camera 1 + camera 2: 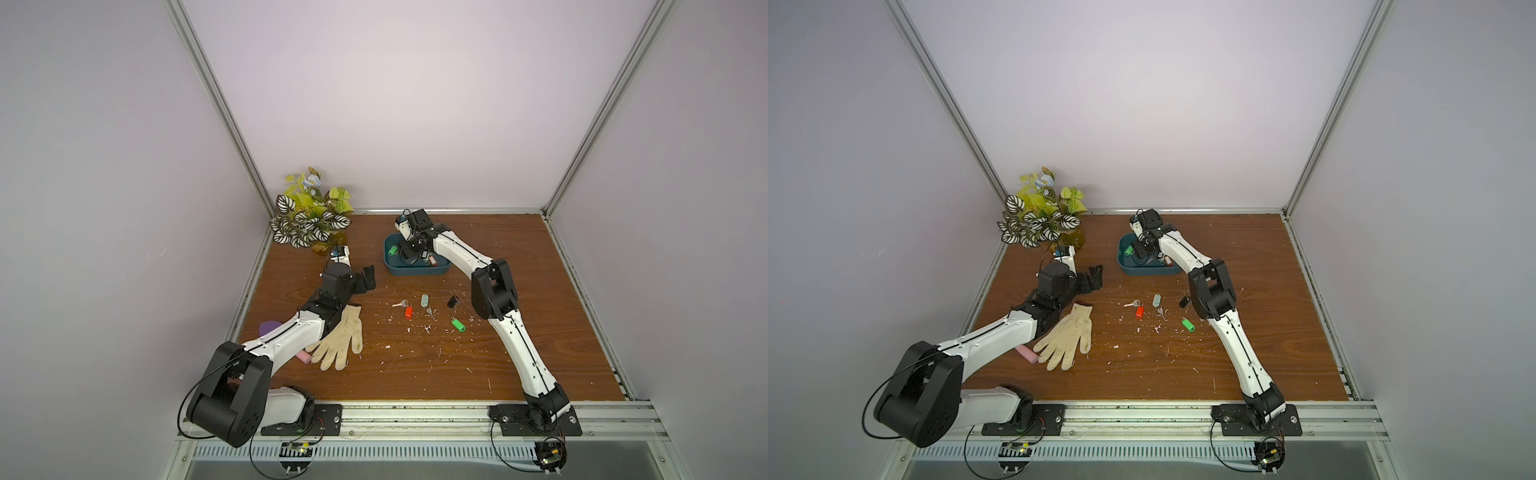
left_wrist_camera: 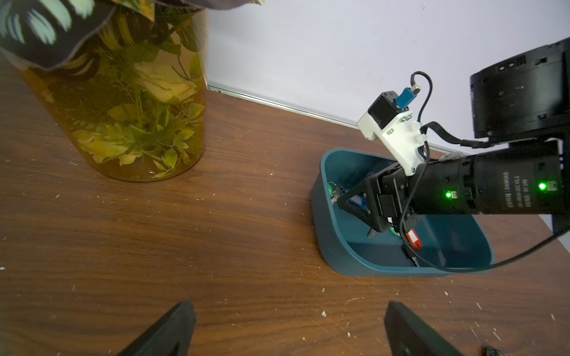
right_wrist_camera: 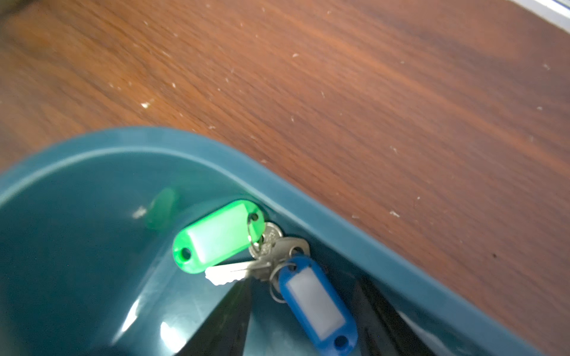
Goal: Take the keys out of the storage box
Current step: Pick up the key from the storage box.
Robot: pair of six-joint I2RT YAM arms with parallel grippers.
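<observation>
right gripper [image 3: 303, 286] sits inside the storage box [image 1: 415, 271], jaws apart, straddling the blue-tagged key [image 3: 317, 305] without clamping it. left gripper [image 2: 290, 333] hangs wide open and empty over the table [image 2: 216, 246]. green-tagged key [image 3: 216, 237] touches the blue one in a box corner. red-tagged key [image 2: 413, 240] also lies in the box. four keys [image 1: 408, 312] lie out on the table. judgement: keys are light and rigid, with thin, slippery blades. grip across the tag's narrow width. the ring may swing or snag its neighbour.

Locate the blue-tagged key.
In the right wrist view, the blue-tagged key lies in a rounded corner of the storage box, beside the green-tagged key.
</observation>
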